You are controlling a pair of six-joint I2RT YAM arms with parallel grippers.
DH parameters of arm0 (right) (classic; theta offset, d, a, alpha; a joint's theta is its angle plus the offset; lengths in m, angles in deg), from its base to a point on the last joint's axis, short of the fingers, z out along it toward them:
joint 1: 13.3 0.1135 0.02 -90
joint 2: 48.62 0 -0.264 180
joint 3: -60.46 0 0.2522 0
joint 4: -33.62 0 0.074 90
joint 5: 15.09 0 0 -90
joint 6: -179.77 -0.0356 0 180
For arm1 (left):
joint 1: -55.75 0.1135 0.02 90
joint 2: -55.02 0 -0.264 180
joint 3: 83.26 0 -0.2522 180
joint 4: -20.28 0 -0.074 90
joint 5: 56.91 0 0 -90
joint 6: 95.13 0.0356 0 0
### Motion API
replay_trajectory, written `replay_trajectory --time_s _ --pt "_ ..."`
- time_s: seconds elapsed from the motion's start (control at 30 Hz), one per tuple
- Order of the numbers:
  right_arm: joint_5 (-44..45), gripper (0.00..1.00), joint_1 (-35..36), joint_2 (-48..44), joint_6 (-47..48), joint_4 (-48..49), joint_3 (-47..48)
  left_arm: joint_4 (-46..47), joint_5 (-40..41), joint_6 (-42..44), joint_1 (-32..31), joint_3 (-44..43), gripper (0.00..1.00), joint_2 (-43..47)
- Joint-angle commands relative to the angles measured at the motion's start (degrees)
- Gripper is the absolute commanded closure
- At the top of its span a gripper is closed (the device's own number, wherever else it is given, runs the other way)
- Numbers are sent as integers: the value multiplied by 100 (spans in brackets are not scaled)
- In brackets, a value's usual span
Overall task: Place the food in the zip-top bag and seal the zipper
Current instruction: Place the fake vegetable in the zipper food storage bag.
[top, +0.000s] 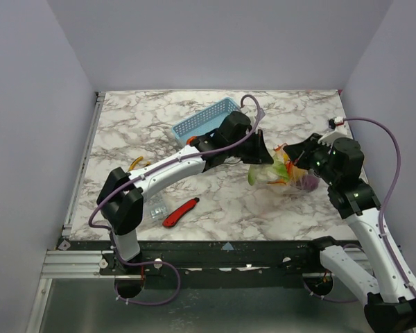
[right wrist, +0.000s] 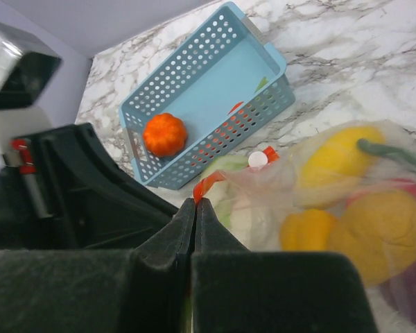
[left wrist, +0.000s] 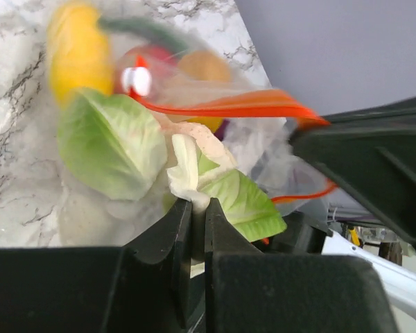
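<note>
We see the zip-top bag (top: 277,177) held up right of centre over the tabletop (top: 229,198), between both arms, with yellow, green and red food (right wrist: 336,156) inside it. Our left end effector (left wrist: 197,206) is nearly closed, pinching a leafy green vegetable near the zipper (left wrist: 243,104). Our right end effector (right wrist: 195,202) is fully closed on the zipper's end. One orange piece (right wrist: 165,134) sits in the blue basket (right wrist: 215,90), just beyond the bag on its far side.
</note>
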Motion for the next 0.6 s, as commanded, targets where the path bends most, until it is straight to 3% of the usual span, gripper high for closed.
replay_trajectory --time_s 0.0,0.3,0.43,0.57 --pt "-307 100 14 -157 -589 425 -70 1281 35 -684 15 767 100 198" --pt "-1652 100 9 377 -426 674 -41 2088 -31 -849 124 1390 100 533" --pt "-1875 100 10 613 -89 370 29 2733 -687 -1016 275 1684 100 716" --pt "-2599 100 12 784 -664 802 -200 2956 -648 -1145 258 1830 100 834"
